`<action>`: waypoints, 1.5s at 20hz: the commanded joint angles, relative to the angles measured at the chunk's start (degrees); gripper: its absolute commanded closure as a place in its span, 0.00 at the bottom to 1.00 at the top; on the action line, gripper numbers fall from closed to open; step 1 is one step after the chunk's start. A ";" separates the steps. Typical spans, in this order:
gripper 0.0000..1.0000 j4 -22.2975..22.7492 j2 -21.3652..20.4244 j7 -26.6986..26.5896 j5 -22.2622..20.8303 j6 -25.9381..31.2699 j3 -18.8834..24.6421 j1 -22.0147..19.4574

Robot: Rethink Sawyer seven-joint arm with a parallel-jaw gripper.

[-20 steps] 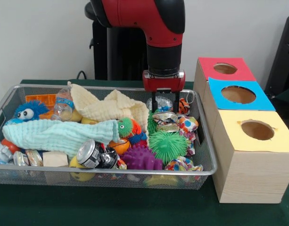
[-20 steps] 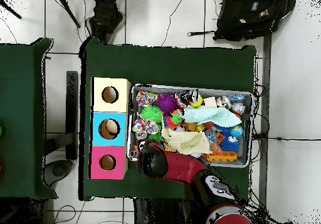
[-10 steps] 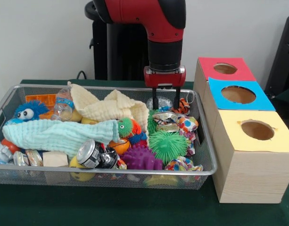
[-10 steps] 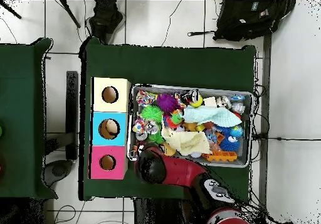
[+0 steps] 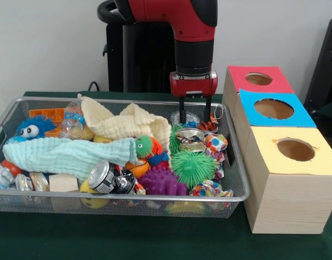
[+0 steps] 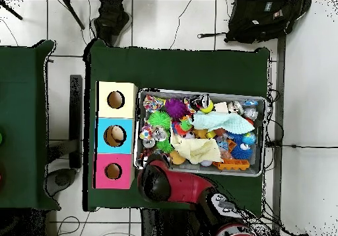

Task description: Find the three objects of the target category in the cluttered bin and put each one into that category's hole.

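A red and black Sawyer arm is holding its end effector [image 5: 194, 110] over the far right corner of a wire mesh bin [image 5: 237, 184] on a green counter [image 5: 155, 238], its 2 dark fingers [image 5: 182, 112] spread apart with nothing visible between them. Directly beneath the tips are lying a crushed silver can [image 5: 190, 136], a clear plastic piece and an orange striped toy [image 5: 210, 123], all packed close together. Which category is being hunted cannot be told from the scene; candidates are crowding the bin, among them a green spiky ball [image 5: 193, 167], a purple spiky ball [image 5: 161, 182], a dented drink can [image 5: 105, 177], a blue fuzzy toy [image 5: 32, 127] and a plastic bottle [image 5: 73, 120], with a cream cloth [image 5: 128, 125] and a mint cloth [image 5: 68, 154] draping over others. Beside the bin, 3 wooden boxes are waiting, topped with a red hole [image 5: 258, 79], a blue hole [image 5: 273, 109] and a yellow hole [image 5: 295, 149]. The risk looks plain: a descent here could be catching 2 neighbours at once or striking the bin wall, and the slick crumpled can could be slipping from the fingers.
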 commanded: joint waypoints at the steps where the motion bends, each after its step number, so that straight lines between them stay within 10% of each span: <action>1: 0.00 3.74 2.41 10.96 -2.43 -3.68 0.08 0.76; 30: 0.00 3.25 -3.59 7.60 -0.94 7.06 3.23 -2.48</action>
